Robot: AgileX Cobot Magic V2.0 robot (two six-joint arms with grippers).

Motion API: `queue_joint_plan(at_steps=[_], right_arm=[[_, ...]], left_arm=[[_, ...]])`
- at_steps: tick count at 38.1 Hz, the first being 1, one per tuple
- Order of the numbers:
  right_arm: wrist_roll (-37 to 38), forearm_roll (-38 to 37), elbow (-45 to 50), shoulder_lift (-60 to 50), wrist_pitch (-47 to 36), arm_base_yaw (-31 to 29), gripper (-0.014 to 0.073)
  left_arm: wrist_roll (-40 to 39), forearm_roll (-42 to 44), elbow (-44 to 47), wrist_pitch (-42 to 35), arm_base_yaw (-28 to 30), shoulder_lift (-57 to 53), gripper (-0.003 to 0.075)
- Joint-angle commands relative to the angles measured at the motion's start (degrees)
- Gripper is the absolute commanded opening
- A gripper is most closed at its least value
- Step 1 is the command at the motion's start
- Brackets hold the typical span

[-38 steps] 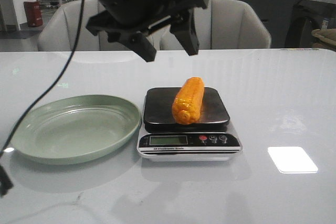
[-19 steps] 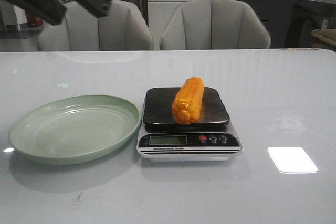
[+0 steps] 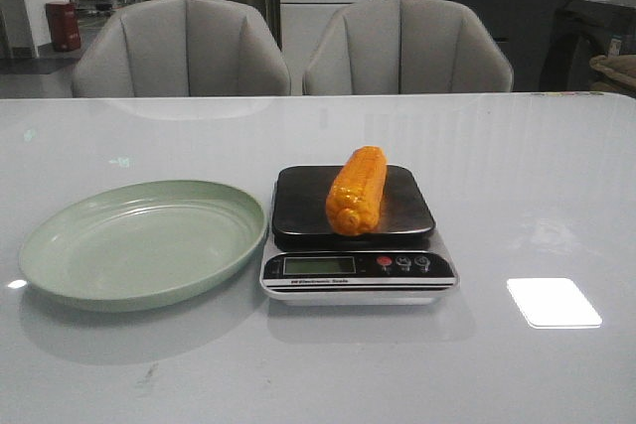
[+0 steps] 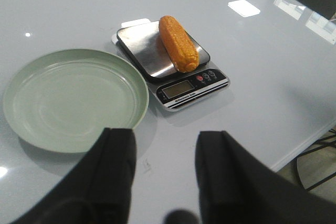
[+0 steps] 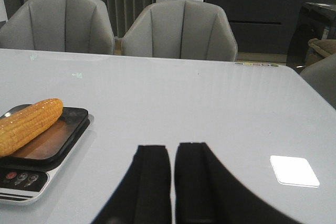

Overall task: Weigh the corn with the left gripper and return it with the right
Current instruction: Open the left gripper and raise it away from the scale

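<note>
The corn (image 3: 357, 189) lies on the scale (image 3: 358, 263), right of the plate (image 3: 60, 255).

corn (image 3: 356, 191) uncovered atop scale (image 3: 356, 235), plate (image 3: 60, 245) just beside, open table (image 3: 537, 176) around

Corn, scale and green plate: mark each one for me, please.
corn (image 3: 356, 190), front view, middle of the cob.
scale (image 3: 318, 265), front view, its display.
green plate (image 4: 68, 95), left wrist view, bare centre.

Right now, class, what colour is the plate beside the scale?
Pale green plate; clearest in the front view.
</note>
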Motion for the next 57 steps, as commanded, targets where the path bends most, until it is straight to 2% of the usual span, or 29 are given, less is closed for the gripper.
queue_joint_plan(at_steps=[1, 2, 4, 11, 15, 19, 21, 28, 34, 40, 49, 53, 55, 57], right_arm=[[-0.6, 0.0, 0.6, -1.1, -4.5, -0.3, 0.0197], [-0.6, 0.0, 0.6, -1.1, -4.5, -0.3, 0.0197], [-0.6, 0.0, 0.6, -1.1, -4.5, -0.3, 0.0197], [-0.6, 0.0, 0.6, -1.1, -5.7, -0.3, 0.0197], [-0.6, 0.0, 0.6, -1.1, -10.1, -0.3, 0.0197], [1.2, 3.6, 0.6, -1.1, -18.7, -0.3, 0.0197], [1.5, 5.6, -0.4, -1.0, -20.3, -0.3, 0.0197], [1.5, 6.6, -10.1, 4.0, -7.9, -0.3, 0.0197], [1.5, 6.5, -21.3, 13.8, 4.6, -0.3, 0.0197], [1.5, 6.5, -28.1, 22.6, 15.0, -0.3, 0.0197], [1.5, 10.0, -27.7, 26.5, 18.6, -0.3, 0.0197], [1.5, 10.5, -27.9, 28.2, 18.0, 2.6, 0.0201], [1.5, 10.5, -28.3, 29.9, 18.1, 5.1, 0.0229], [1.0, 10.5, -29.3, 32.2, 18.5, 7.3, 0.0301]], left_arm=[[-0.1, 2.5, 0.0, -0.8, 0.1, -5.6, 0.0146], [-0.1, 2.6, 0.3, -0.2, 0.1, -6.8, 0.0103], [0.1, 3.3, 1.0, 0.8, 0.1, -9.9, 0.0125], [0.1, 6.0, 3.1, 2.1, 0.1, -17.5, 0.0125], [0.1, 6.1, 3.4, 2.0, 0.1, -19.7, 0.0125], [0.1, 6.1, 3.4, 2.1, 0.1, -20.0, 0.0125], [0.1, 6.1, 3.4, 2.1, 0.1, -20.0, 0.0125], [0.1, 6.1, 3.4, 2.1, 0.1, -20.0, 0.0125], [0.1, 6.1, 3.4, 2.1, 0.1, -20.0, 0.0125], [0.1, 6.1, 3.4, 2.1, 0.1, -20.0, 0.0125], [0.1, 6.1, 3.4, 2.1, 0.1, -20.0, 0.0125], [0.1, 6.1, 3.4, 2.1, 0.1, -20.0, 0.0124], [0.1, 6.1, 3.4, 2.1, 0.1, -20.0, 0.0125], [0.1, 6.1, 3.4, 2.1, 0.1, -20.0, 0.0125]])
